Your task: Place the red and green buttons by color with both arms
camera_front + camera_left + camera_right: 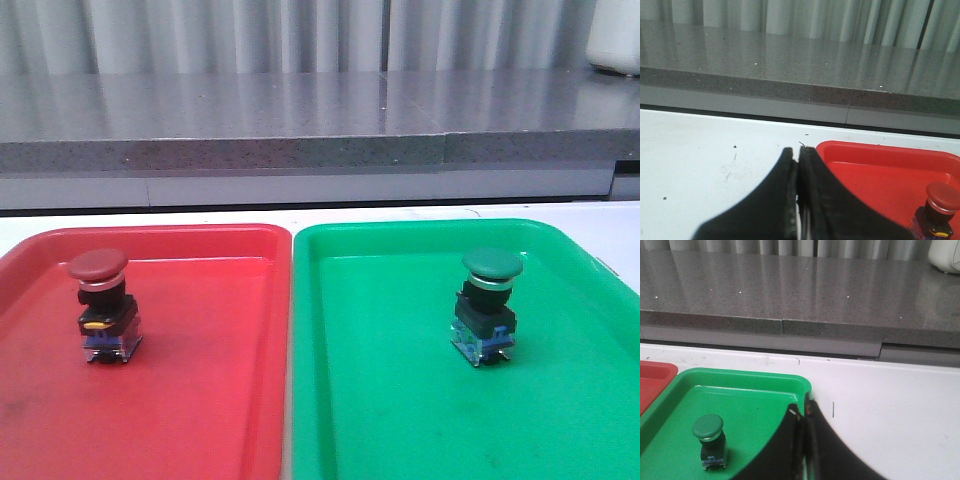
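The red button (101,301) stands upright in the red tray (200,400); it also shows in the left wrist view (938,207). The green button (487,305) stands upright in the green tray (400,420); it also shows in the right wrist view (710,440). My left gripper (798,152) is shut and empty, beside the red tray's (880,175) outer corner over the white table. My right gripper (803,410) is shut and empty, by the green tray's (750,400) far right corner. Neither gripper shows in the front view.
The trays lie side by side on a white table (450,212). A grey stone ledge (300,140) runs along the back. A white container (615,40) stands on it at the far right.
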`<action>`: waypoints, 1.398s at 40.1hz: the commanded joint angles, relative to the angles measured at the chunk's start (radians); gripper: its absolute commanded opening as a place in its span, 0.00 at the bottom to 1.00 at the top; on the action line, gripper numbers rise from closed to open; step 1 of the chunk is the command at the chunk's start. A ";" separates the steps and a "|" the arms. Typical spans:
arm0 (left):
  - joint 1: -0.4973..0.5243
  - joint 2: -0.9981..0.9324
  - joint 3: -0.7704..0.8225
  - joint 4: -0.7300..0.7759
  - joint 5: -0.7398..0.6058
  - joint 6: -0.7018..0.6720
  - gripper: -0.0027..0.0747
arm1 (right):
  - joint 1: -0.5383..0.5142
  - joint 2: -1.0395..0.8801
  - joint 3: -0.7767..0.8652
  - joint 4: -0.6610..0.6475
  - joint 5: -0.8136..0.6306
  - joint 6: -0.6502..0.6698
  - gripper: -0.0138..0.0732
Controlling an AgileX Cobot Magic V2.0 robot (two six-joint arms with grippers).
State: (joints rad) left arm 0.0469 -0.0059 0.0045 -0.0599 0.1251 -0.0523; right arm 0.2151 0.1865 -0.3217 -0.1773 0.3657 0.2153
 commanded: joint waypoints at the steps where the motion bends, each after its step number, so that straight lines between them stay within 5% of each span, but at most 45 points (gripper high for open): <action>1: 0.001 -0.017 0.024 -0.010 -0.088 -0.009 0.01 | -0.012 -0.003 0.008 0.065 -0.133 -0.101 0.08; 6: 0.001 -0.017 0.024 -0.010 -0.088 -0.009 0.01 | -0.066 -0.051 0.117 0.198 -0.234 -0.273 0.08; 18: 0.001 -0.017 0.024 -0.010 -0.088 -0.009 0.01 | -0.191 -0.210 0.345 0.209 -0.307 -0.277 0.08; 28: 0.001 -0.015 0.024 -0.010 -0.089 -0.009 0.01 | -0.191 -0.213 0.343 0.210 -0.183 -0.277 0.08; 56: 0.001 -0.015 0.024 -0.010 -0.089 -0.009 0.01 | -0.191 -0.213 0.343 0.210 -0.181 -0.277 0.08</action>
State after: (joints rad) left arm 0.0469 -0.0059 0.0045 -0.0599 0.1227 -0.0523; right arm 0.0310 -0.0092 0.0279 0.0293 0.2595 -0.0484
